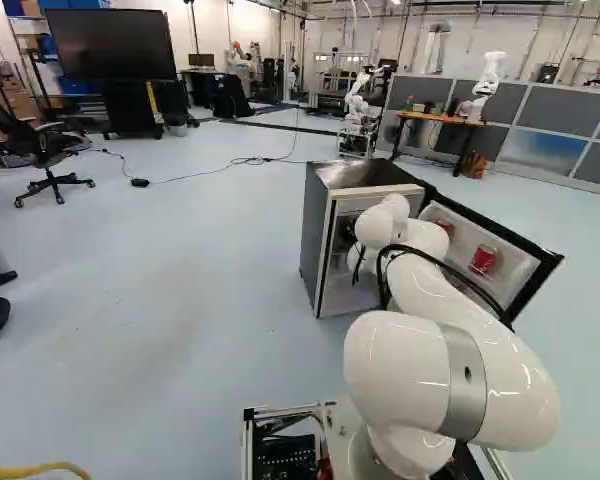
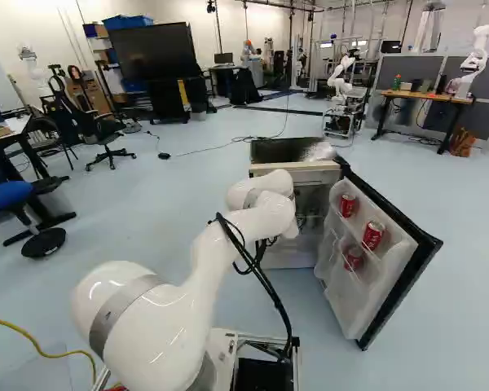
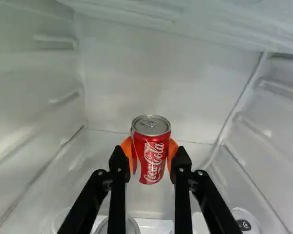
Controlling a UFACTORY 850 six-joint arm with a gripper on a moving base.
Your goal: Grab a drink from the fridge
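Pale floor (image 1: 180, 280) is spreading around the fridge (image 1: 316, 240), whose white inner walls (image 3: 151, 73) are surrounding the tool (image 3: 151, 152).
Orange pads (image 3: 127, 147) are pressing on the red soda can (image 3: 151, 161) from two sides, so the tool is grasping it; the can is standing upright between the fingertips, inside the fridge. Ahead of the tool, the back wall is rising, and ribbed side walls are flanking it. Below the tool, a round-topped container (image 3: 131, 227) is showing partly behind the black fingers, and a round white lid (image 3: 238, 215) is lying lower, off to one side. Behind the tool, the white arm (image 2: 179, 285) is reaching in. To the tool's right, the open door (image 2: 403, 281) is holding more red cans (image 2: 373, 235).
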